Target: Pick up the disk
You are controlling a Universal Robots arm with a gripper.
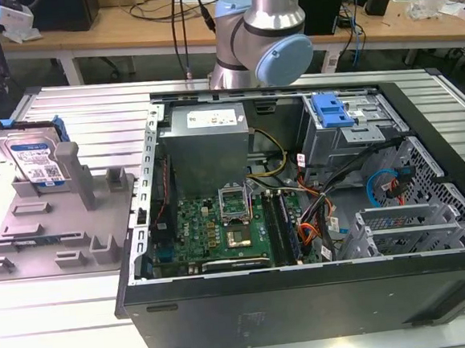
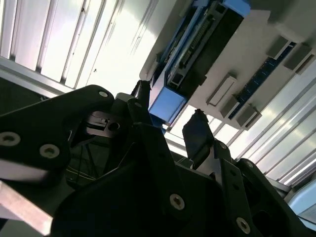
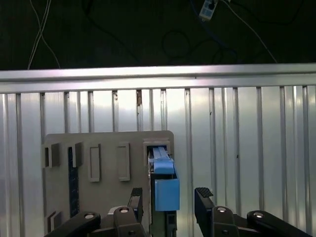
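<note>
**DISK HANDLING: POSITION, HAND STATE, GRIP POINTS**

The disk (image 1: 32, 161), a flat rectangular silver metal hard drive with a white-and-blue label and blue plastic rails, stands on edge in a slot of the grey plastic fixture block (image 1: 67, 227). The block sits on the ribbed metal tabletop (image 1: 36, 334), at the exterior view's left.

In the first wrist view the hand (image 3: 170, 195) is spread wide and empty. Its black fingers (image 3: 136, 197) flank the disk's blue-capped edge, with no contact visible.

Judgement: the disk is rigid, fairly dense and shock-sensitive, with smooth faces. Grip squarely across both broad faces, near the exposed edge.
</note>
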